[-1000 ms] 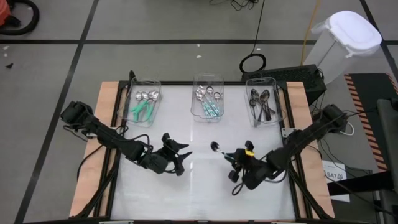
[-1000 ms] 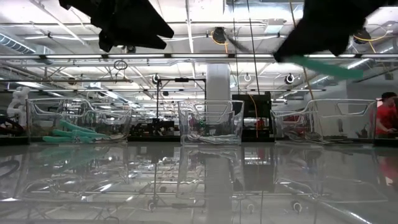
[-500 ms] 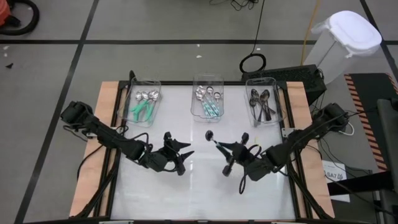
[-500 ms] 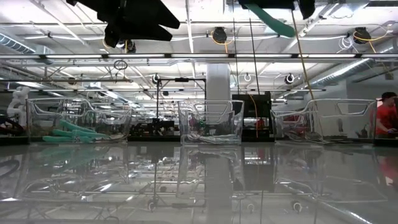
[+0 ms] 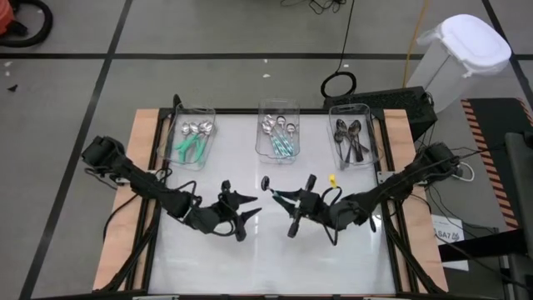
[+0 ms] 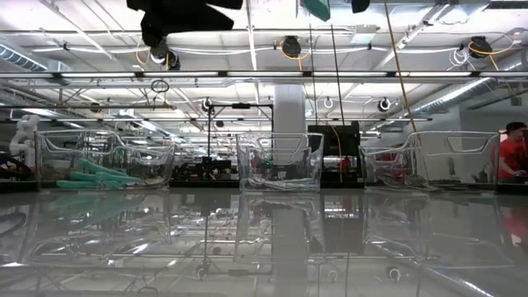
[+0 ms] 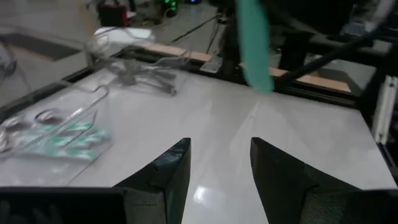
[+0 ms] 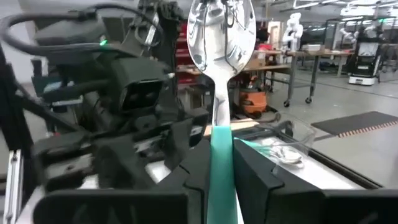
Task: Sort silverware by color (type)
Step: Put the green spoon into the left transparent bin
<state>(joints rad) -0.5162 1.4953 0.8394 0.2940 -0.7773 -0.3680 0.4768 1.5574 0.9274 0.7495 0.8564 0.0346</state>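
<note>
The right gripper is pinching a teal-handled spoon by its handle above the table's middle; light, stiff and slippery, it looks best held mid-handle. The left gripper is hovering nearby, fingers spread. Bins are standing beyond

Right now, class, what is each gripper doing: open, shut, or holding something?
Left gripper: open, holding nothing, above the table.
Right gripper: shut on a teal-handled spoon, lifted off the table.
</note>
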